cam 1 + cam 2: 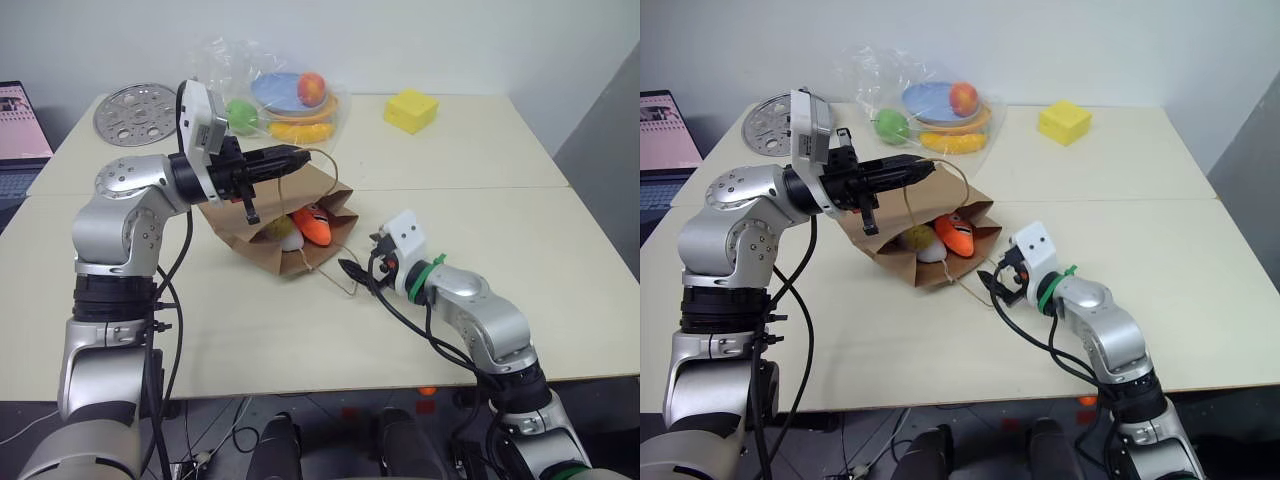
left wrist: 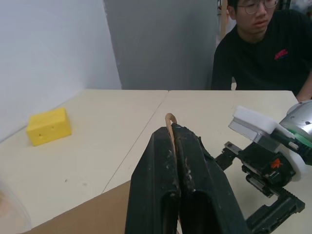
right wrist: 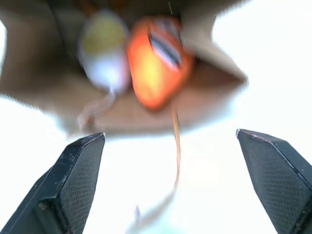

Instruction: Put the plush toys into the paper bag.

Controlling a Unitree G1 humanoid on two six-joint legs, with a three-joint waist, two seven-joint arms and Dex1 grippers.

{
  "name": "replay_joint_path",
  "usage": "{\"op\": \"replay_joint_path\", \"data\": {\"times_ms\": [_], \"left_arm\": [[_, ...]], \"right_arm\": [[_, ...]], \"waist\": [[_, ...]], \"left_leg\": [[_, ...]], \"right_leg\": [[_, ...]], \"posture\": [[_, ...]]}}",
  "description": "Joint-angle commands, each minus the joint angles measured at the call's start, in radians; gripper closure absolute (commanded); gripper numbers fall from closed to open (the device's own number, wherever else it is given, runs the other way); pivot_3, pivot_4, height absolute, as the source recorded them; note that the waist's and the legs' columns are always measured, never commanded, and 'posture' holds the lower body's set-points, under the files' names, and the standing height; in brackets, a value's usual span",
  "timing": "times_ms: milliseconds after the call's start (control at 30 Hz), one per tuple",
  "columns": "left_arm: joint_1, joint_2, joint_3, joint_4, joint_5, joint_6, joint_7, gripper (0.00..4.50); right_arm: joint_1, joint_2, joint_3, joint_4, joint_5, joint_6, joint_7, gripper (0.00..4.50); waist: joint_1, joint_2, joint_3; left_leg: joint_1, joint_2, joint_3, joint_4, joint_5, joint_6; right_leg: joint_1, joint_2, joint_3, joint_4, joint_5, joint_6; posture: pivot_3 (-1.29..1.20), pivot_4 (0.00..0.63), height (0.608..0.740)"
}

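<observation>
Left eye view, table: pale cream, smooth matt top (image 1: 480, 300), made of several slabs with thin seams between them.
Paper bag: brown kraft paper bag (image 1: 262, 243), creased and lying tilted on the table with its mouth toward the right arm; the upper lip is lifted, so the mouth gapes in a wedge.
Handles: thin twisted-cord loops; the upper handle (image 2: 168, 118) is pinched in the left gripper, the lower handle (image 1: 335, 268) trails loosely on the table in front of the mouth.
Carrot: soft orange plush carrot (image 1: 313, 223), tapered, with a dark-and-white grin, lying inside the bag's mouth on the lower wall.
Chick: rounded egg-like plush chick (image 1: 283, 232), yellow above and white below, inside the bag just beside the carrot, touching or nearly so.
Left gripper: left gripper (image 1: 296, 156), black fingers pressed together on the upper handle's cord, held level above the bag.
Right gripper: right gripper (image 3: 183, 183), textured black fingers spread wide with nothing between them, just in front of the bag's mouth, over the loose cord.
Plastic bag: clear crinkly plastic bag (image 1: 225, 65) at the far side of the table, holding shiny fruit and a blue dish.
Foam cube: yellow foam cube (image 1: 411, 110), blocky, pitted with small holes, well apart from the paper bag.
Metal disc: grey round perforated disc (image 1: 134, 113), flat at the far left.
Person: dark-shirted person (image 2: 273, 53) seated beyond the table in the left wrist view.
</observation>
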Motion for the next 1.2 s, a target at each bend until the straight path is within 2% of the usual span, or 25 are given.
{"op": "replay_joint_path", "data": {"times_ms": [33,133,233,567,600,733,967,1200], "left_arm": [[-0.007,0.007,0.02,-0.026,-0.014,-0.015,-0.001,4.5],[-0.011,0.004,0.016,-0.022,-0.01,-0.019,0.001,4.5],[-0.014,0.007,0.018,-0.024,-0.013,-0.013,0.0,4.5],[0.001,0.014,0.025,-0.038,-0.013,-0.008,0.013,4.5],[0.002,0.016,0.026,-0.039,-0.013,-0.007,0.013,4.5],[-0.005,0.021,0.039,-0.029,-0.019,0.007,0.026,4.5],[-0.058,0.018,0.081,0.015,-0.048,0.06,0.077,4.5],[-0.12,-0.001,0.08,0.096,-0.046,0.049,0.089,4.5]], "right_arm": [[-0.011,0.022,0.017,0.029,-0.015,-0.028,-0.014,0.01],[-0.024,0.049,0.02,0.11,-0.032,-0.07,-0.024,0.01],[-0.036,0.05,0.029,0.173,-0.063,-0.115,-0.027,0.61],[0.0,0.047,-0.004,0.102,-0.026,-0.102,0.012,4.34],[0.002,0.048,-0.025,0.078,-0.005,-0.083,0.016,4.46],[-0.035,0.047,-0.147,-0.056,0.115,0.041,0.016,4.46],[-0.196,0.023,-0.351,-0.25,0.359,0.338,-0.017,4.46],[-0.32,0.061,-0.475,-0.247,0.496,0.493,-0.111,4.46]], "waist": [[-0.001,0.0,0.0],[0.001,0.0,0.0],[0.002,0.0,0.0],[0.002,0.0,0.0],[0.003,0.0,0.0],[0.004,0.0,0.0],[0.004,0.0,0.0],[0.004,0.0,0.0]], "left_leg": [[0.0,0.0,0.0,0.0,0.0,0.0],[0.0,0.0,0.0,0.0,0.0,0.0],[0.0,0.0,0.0,0.0,0.0,0.0],[0.0,0.0,0.0,0.0,0.0,0.0],[0.0,0.0,0.0,0.0,0.0,0.0],[-0.001,0.0,0.0,0.0,0.0,0.0],[0.0,0.0,-0.001,0.0,0.0,0.0],[-0.001,0.0,-0.001,0.0,0.0,0.0]], "right_leg": [[0.0,0.0,0.0,0.0,0.0,0.0],[0.0,0.0,0.0,0.0,0.0,0.0],[0.0,0.0,0.0,0.0,0.0,0.0],[0.0,0.0,0.0,0.0,0.0,0.0],[0.0,0.0,0.0,0.0,0.0,0.0],[0.0,0.0,0.0,0.0,0.0,0.0],[0.0,0.0,-0.001,0.0,0.0,0.0],[0.0,0.0,-0.001,0.0,0.0,0.0]], "posture": [[0.0,0.15,0.74],[0.0,0.15,0.74],[0.0,0.15,0.74],[0.0,0.15,0.74],[0.0,0.15,0.74],[0.0,0.15,0.74],[0.0,0.15,0.74],[0.0,0.15,0.74]]}}
